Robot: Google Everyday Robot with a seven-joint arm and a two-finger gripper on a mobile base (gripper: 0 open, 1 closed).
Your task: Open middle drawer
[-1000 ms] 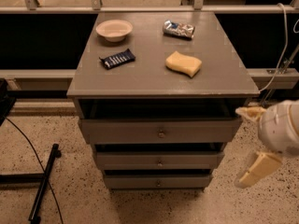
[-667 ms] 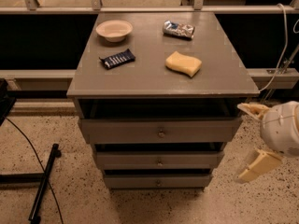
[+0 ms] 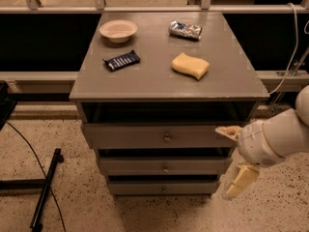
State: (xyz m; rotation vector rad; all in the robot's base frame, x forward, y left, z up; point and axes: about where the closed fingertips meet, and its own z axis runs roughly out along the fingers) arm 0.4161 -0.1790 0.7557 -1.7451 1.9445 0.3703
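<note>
Middle drawer [image 3: 165, 166] grey, ctr knob, closed; gripper [image 3: 224, 162] splayed at rt.

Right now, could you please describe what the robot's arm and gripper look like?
The arm is smooth, rounded, off-white segments with thin dark seams at the wrist. The gripper, by the right end of the middle drawer, has two flat, pale tan fingers, spread open. No cables or markings show on either.

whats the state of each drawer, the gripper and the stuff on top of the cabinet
middle drawer: shut
top drawer: shut
bottom drawer: shut
gripper: open, empty, by the drawers' right side
bowl: upright, empty
sponge: lying flat
snack bar: lying flat
foil bag: lying, crumpled
</note>
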